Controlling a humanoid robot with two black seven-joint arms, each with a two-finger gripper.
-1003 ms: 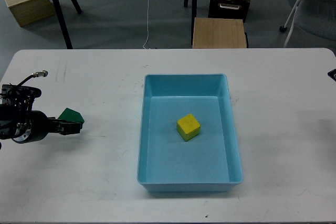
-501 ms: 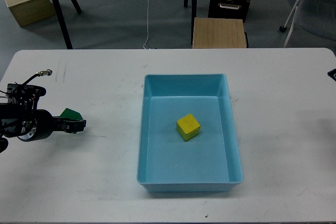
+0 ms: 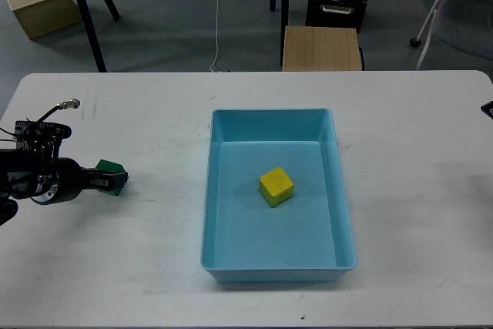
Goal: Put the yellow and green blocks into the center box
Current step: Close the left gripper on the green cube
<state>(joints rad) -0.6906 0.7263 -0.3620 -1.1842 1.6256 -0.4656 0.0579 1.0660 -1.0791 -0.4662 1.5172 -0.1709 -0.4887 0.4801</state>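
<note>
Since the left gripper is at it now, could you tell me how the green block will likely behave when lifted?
The green block looks rigid with flat faces, so it should neither flex nor roll. It is small beside the box, so probably light. The left gripper hides most of it, so slip is hard to judge.

White table [image 3: 154, 267]; blue box [image 3: 343, 190] rests at its center; green block [image 3: 113, 168] lies far left.

Left tool [image 3: 114, 181] and green block [image 3: 110, 167] farther right.
</note>
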